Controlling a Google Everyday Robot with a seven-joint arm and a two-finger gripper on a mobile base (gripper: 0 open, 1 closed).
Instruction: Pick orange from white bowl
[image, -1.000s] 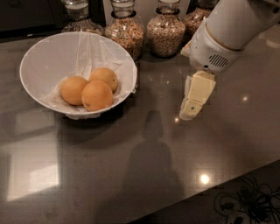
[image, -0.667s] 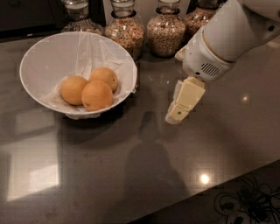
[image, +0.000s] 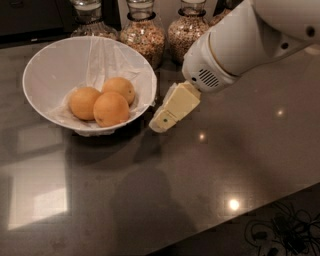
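A wide white bowl (image: 50, 65) stands on the dark counter at the upper left. Three oranges lie in it: one at the front (image: 111, 109), one at the left (image: 83, 102), one behind (image: 120, 88). My gripper (image: 162, 121) hangs from the white arm (image: 235, 45) just right of the bowl's rim, its cream tip pointing down and left, close to the rim but outside the bowl. It holds nothing that I can see.
Several glass jars of grains (image: 143, 32) stand in a row behind the bowl. The dark glossy counter (image: 210, 170) stretches to the front and right. Cables (image: 280, 232) lie past the counter's front right edge.
The arm has swung left, bringing the gripper from the middle right of the counter to just beside the bowl's right rim. The bowl and oranges have not moved.
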